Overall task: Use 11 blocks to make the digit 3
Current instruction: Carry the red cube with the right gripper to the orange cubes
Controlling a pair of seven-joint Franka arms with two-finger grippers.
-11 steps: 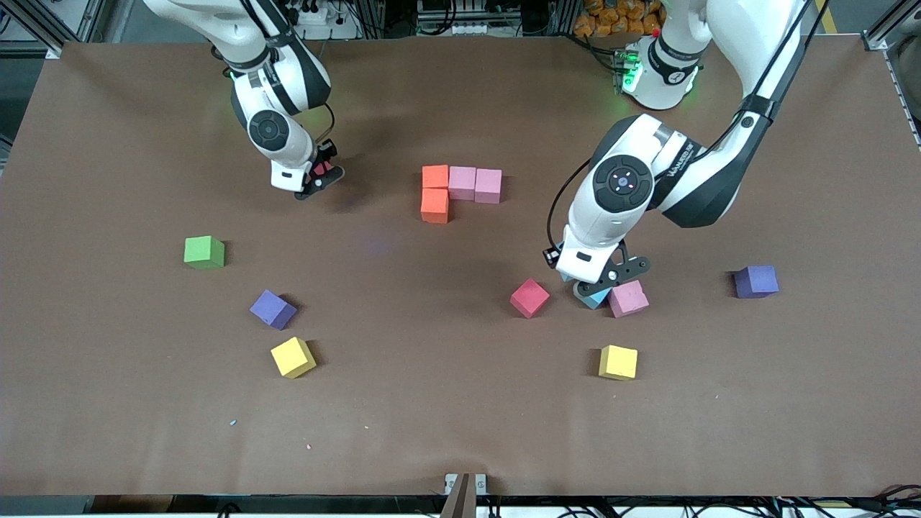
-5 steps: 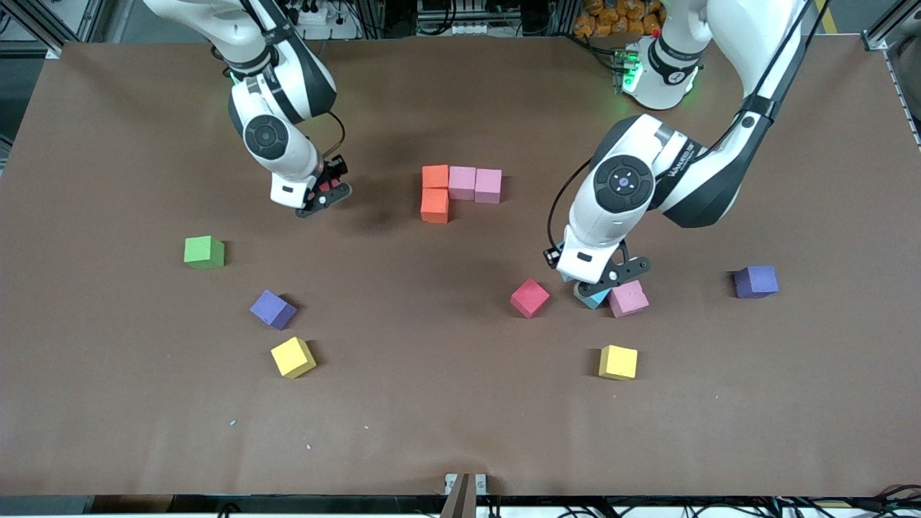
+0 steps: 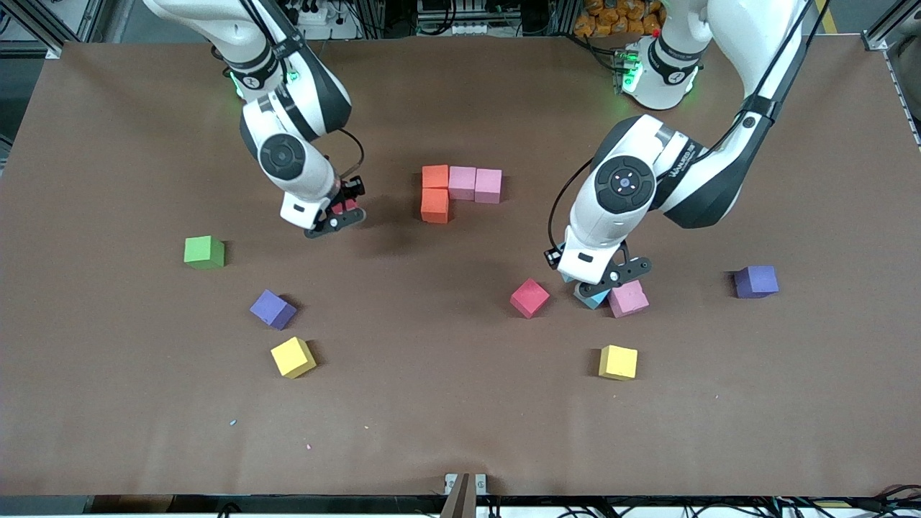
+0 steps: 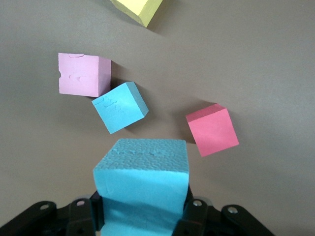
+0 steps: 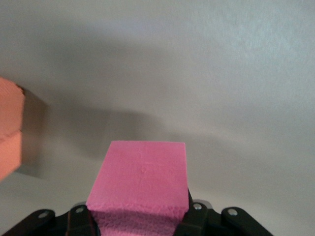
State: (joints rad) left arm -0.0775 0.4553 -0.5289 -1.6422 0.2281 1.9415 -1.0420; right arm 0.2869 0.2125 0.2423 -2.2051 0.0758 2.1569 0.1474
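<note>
Two orange blocks [image 3: 434, 191] and two pink blocks [image 3: 475, 183] touch in an L mid-table; the orange ones also show in the right wrist view [image 5: 10, 128]. My right gripper [image 3: 337, 214] [image 5: 140, 219] is shut on a red block [image 5: 140, 177], in the air beside the orange blocks, toward the right arm's end. My left gripper [image 3: 603, 282] [image 4: 141, 219] is shut on a light blue block [image 4: 142, 182], high above a second light blue block [image 4: 119, 106] [image 3: 592, 298] that touches a loose pink block [image 3: 628, 298] [image 4: 81, 74]. A red block [image 3: 529, 297] [image 4: 212, 129] lies beside them.
Two yellow cubes [image 3: 293, 357] [image 3: 618, 362] lie nearer the front camera. A purple cube [image 3: 273, 309] and a green cube [image 3: 204, 252] lie toward the right arm's end. Another purple cube [image 3: 755, 280] lies toward the left arm's end.
My right gripper has carried the red block toward the orange blocks and lower in the front view. The left gripper has hardly moved.
</note>
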